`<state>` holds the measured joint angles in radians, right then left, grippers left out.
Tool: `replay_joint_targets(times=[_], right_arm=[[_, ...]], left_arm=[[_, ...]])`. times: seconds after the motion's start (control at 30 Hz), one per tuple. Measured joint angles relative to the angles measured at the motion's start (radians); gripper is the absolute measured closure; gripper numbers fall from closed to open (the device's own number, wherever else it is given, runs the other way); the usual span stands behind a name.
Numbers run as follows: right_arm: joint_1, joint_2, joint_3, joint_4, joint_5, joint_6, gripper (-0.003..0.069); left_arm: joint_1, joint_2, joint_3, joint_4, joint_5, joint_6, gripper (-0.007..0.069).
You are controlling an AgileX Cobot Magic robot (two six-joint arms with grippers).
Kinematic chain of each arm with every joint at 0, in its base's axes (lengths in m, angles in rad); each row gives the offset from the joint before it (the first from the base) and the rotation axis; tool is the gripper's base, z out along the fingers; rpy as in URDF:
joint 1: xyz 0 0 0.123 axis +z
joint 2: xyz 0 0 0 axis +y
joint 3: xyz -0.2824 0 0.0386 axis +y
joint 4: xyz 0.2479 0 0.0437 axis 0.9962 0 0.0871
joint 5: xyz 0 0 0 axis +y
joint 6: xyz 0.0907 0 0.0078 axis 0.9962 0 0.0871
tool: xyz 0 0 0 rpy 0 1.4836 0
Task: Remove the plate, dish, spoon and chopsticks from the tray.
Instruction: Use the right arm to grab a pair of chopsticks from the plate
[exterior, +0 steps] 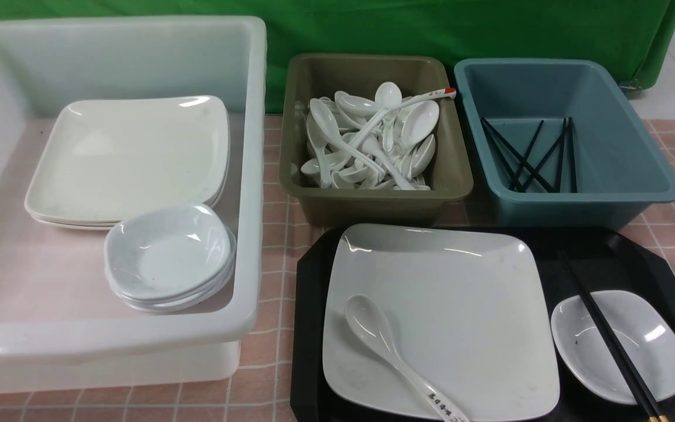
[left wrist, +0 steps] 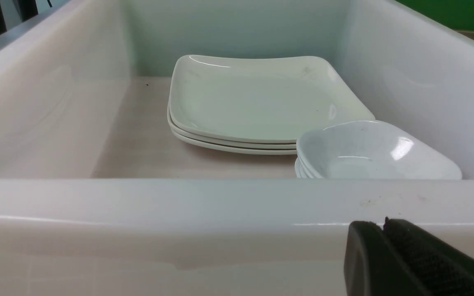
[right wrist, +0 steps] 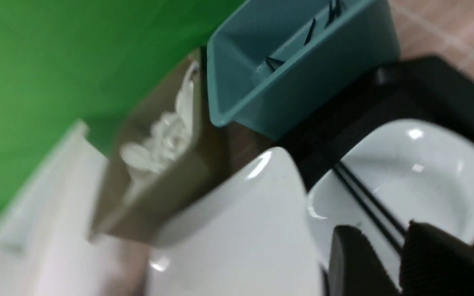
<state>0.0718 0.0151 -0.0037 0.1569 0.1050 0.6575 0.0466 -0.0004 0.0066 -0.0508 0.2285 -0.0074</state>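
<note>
On the right side of the table, the big black plastic tray [exterior: 304, 328] holds the big square white plate [exterior: 449, 305], with the white china spoon [exterior: 372, 328] lying across its near left part. To the right of the plate sits the small shiny white dish [exterior: 642, 328], and the two long black chopsticks with gold ends [exterior: 617, 351] lie over it, slanting from far left to near right. The chopsticks look like the first job, since they block the dish. To do it well, the right gripper [right wrist: 379, 230] should turn so one finger goes on each side of both sticks, then go down gently, pinch both, and lift straight up without bumping the dish. They are thin and may roll or slip apart, so a slow squeeze is best. Then they can go in the blue plastic tub [exterior: 566, 196], with the other black sticks. Right now the right gripper's fingers are apart with no grip on anything, and they point toward the dish and sticks. The left gripper [left wrist: 379, 224] has its fingers together and empty, at the near side of the big white tub [exterior: 97, 340], out of the way.
</note>
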Motion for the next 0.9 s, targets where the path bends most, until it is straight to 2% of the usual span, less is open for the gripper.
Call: replay_joint_targets(times=[0.13,0.33,0.37,0.5,0.6,0.63,0.67,0.83,0.9], right_arm=[[0.000,0.000,0.000,0.004,0.000,0.066,0.0418],[0.000,0.000,-0.008,0.005,-0.069,0.064,0.0436],[0.000,0.000,-0.029,0.002,-0.091,0.036,0.0455],[0.000,0.026,-0.257,-0.015,-0.117,-0.289,0.0590],[0.000,0.124,-0.445,-0.019,0.052,-0.500,0.0629],[0.000,0.142,-0.468,-0.019,0.068,-0.524,0.0628],[0.000,0.222,-0.549,-0.020,0.221,-0.603,0.0624],[0.000,0.532,-0.658,-0.022,0.626,-0.685,0.0588],[0.000,0.584,-0.659,-0.023,0.679,-0.687,0.0570]], left_arm=[[0.000,0.000,0.000,0.000,0.000,0.000,0.0604],[0.000,0.000,0.000,0.000,0.000,0.000,0.0604],[0.000,0.000,0.000,0.000,0.000,0.002,0.0604],[0.000,0.000,0.000,0.000,0.000,0.002,0.0604],[0.000,0.000,0.000,0.000,0.000,0.002,0.0604],[0.000,0.000,0.000,0.000,0.000,0.002,0.0604],[0.000,0.000,0.000,0.000,0.000,0.002,0.0604],[0.000,0.000,0.000,0.000,0.000,0.002,0.0604],[0.000,0.000,0.000,0.000,0.000,0.002,0.0604]])
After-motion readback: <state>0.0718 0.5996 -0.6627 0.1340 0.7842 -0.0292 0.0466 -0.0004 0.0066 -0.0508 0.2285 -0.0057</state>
